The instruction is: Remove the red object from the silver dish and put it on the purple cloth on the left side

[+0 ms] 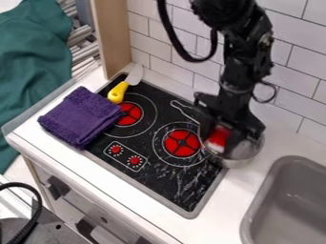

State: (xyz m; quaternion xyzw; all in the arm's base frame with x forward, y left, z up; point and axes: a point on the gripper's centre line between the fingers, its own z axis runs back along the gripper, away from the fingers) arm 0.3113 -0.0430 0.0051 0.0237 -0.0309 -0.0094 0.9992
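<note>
From the purple cloth [79, 116] at left, the black stovetop [164, 180] stretches across to the red object [218, 136] in the silver dish [243, 156], close against the lowered claw [224, 141], whose opening and hold, if any, I cannot tell

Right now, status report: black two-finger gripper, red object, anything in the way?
Gripper down at round silver metal dish. Red-and-white object right at gripper, hold unconfirmed. Yellow-handled knife beside folded purple cloth, possible snag.
</note>
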